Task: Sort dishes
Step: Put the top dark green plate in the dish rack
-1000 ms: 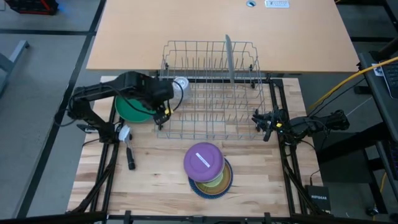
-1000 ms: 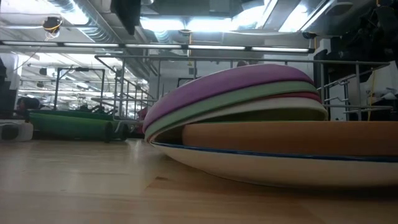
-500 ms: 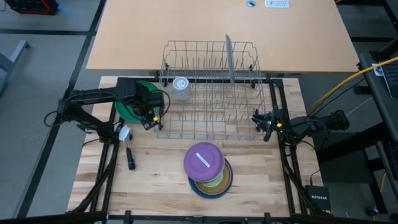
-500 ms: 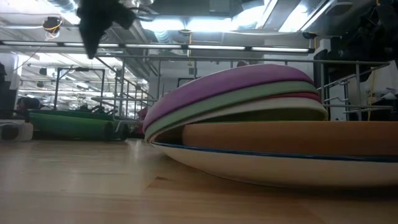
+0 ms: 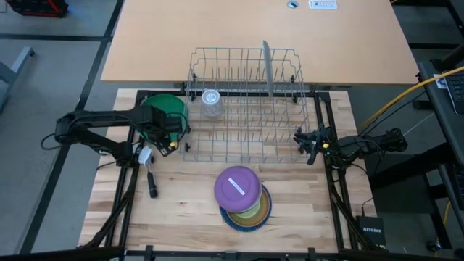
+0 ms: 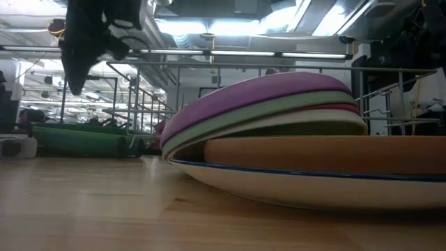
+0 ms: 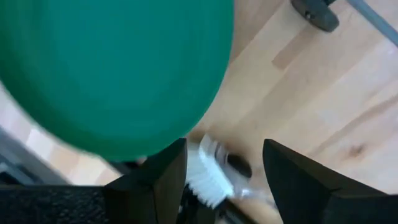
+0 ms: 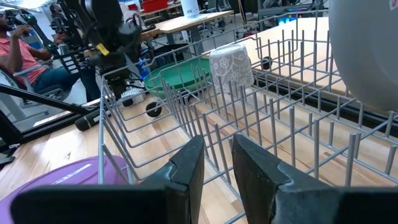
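Left pincer hovers over the table at the left end of the wire dish rack, right at the near edge of the green plate; the left wrist view shows its two dark fingers standing apart with nothing between them, the plate's green face filling the view just ahead. Green plate lies flat on the table, beside the rack's left wall, under the left arm. The relation that matters: the plate sits directly in front of and below the left pincer, on its far side from the robot's base line, so the left arm is plainly the nearer one; being round, the plate has no long axis, and any grasp would have to come at its rim. The stack of dishes, purple plate on top, rests near the table's front centre, well apart from both arms. A clear cup stands inside the rack, a grey plate upright in its tines. Right pincer waits at the rack's right end, fingers narrowly apart, holding nothing.
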`<state>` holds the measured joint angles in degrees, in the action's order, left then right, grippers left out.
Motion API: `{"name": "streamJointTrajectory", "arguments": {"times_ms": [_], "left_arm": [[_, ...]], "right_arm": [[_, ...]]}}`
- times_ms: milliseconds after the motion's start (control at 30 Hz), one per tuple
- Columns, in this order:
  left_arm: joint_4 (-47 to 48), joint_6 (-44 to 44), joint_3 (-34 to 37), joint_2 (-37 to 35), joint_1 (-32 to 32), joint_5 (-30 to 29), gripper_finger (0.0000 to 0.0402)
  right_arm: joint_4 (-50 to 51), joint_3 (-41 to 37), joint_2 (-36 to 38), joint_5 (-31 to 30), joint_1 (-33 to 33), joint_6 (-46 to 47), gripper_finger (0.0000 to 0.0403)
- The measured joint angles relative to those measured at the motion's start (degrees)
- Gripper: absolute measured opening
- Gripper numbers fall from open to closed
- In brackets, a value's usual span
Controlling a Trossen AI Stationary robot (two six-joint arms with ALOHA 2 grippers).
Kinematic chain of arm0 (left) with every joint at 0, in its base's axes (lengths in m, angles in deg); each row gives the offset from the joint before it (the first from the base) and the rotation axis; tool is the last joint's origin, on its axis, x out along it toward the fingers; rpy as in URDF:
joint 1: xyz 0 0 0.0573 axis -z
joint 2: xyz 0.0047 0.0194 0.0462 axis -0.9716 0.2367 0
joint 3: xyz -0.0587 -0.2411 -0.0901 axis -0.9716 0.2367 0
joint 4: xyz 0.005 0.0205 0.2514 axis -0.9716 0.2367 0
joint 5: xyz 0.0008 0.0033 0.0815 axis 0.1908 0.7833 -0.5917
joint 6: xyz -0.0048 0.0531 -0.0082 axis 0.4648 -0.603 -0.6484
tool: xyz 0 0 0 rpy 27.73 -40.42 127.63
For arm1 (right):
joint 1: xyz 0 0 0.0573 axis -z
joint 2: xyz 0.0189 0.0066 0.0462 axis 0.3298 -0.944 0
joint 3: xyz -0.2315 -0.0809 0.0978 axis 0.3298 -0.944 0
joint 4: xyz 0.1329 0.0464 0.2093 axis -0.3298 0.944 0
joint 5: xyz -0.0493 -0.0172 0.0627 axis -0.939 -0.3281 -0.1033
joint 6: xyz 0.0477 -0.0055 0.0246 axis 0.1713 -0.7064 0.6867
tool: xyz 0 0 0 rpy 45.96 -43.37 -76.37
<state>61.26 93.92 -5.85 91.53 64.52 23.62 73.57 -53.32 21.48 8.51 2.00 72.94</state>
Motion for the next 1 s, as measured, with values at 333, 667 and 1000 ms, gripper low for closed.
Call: {"name": "streamJointTrajectory", "arguments": {"times_ms": [333,667,1000], "left_arm": [[-12.52,-8.16,8.29,0.03,0.0,-1.55,0.0198],[-14.17,-9.15,12.04,0.03,0.0,-9.62,0.0198],[-14.44,-9.91,12.04,0.03,0.0,-9.7,0.0198]], "right_arm": [[-0.02,0.0,0.0,-0.01,0.01,0.0,0.0088],[-0.07,0.0,0.0,-0.02,0.0,0.0,0.0088],[-0.08,0.0,0.0,-0.02,0.0,0.0,0.0088]]}}
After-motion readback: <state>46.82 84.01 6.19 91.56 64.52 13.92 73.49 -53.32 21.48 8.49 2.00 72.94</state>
